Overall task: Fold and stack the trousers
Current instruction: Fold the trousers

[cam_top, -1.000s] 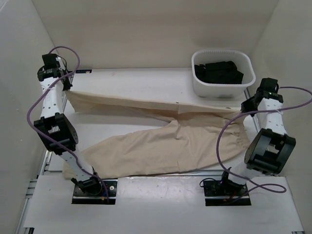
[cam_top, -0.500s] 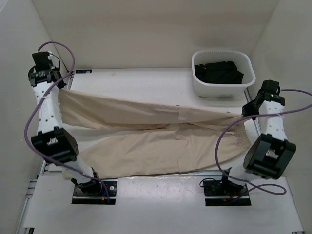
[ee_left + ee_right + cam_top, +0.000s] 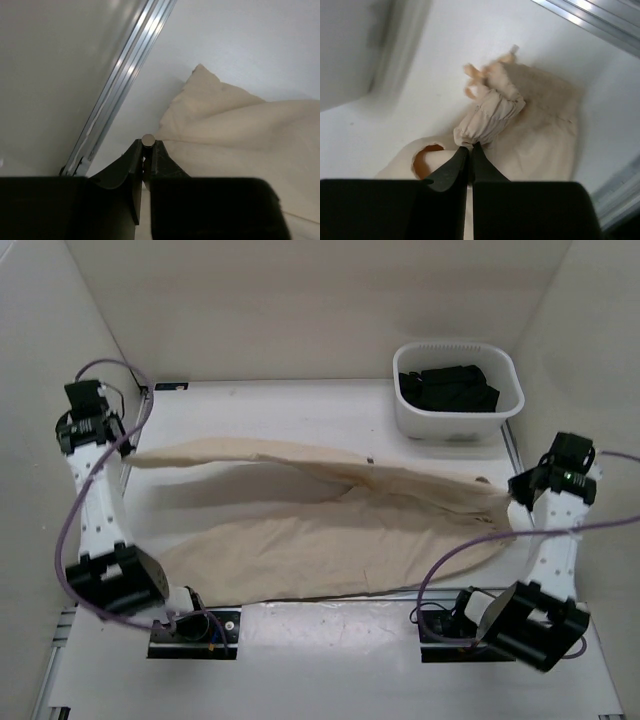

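The beige trousers (image 3: 320,525) are stretched across the table between my two grippers, one leg lifted along the far side, the other lying flat nearer the front. My left gripper (image 3: 128,458) is shut on the leg's hem corner at the far left; in the left wrist view the cloth (image 3: 235,135) runs from the closed jaws (image 3: 147,150). My right gripper (image 3: 515,502) is shut on the gathered waistband at the right; in the right wrist view the bunched waistband (image 3: 492,117) sits at the fingertips (image 3: 470,149).
A white basket (image 3: 410,410) holding black garments (image 3: 447,388) stands at the back right. White enclosure walls rise on the left, back and right. An aluminium rail (image 3: 120,75) runs along the table's left edge.
Both arms have moved nearer and higher. The lifted far leg is still held up, and the cloth now hangs in a looser arc between the grippers.
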Action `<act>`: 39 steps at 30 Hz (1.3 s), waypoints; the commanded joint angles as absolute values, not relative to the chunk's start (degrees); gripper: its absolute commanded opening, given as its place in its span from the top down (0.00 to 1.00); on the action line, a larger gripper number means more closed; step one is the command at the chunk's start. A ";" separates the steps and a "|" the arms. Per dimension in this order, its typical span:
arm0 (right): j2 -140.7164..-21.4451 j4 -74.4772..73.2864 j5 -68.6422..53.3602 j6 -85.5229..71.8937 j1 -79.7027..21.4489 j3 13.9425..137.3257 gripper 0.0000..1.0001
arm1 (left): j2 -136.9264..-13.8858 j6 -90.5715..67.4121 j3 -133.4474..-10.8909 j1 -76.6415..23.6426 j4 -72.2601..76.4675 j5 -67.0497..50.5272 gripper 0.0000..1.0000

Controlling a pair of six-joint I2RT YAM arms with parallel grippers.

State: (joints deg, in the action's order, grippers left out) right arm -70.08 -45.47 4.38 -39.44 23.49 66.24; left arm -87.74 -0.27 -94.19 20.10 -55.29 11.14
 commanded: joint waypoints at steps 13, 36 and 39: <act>-53.52 -53.63 25.08 -40.91 25.49 48.50 0.16 | -52.82 0.00 -48.51 23.73 -69.77 22.42 0.34; -82.96 -38.06 10.37 -35.87 -24.25 57.48 0.19 | -59.66 0.00 -31.73 35.58 -55.02 26.20 0.00; -85.60 -37.45 10.37 -35.86 -24.87 57.48 0.19 | -65.11 0.00 -31.72 39.55 -52.74 19.97 0.00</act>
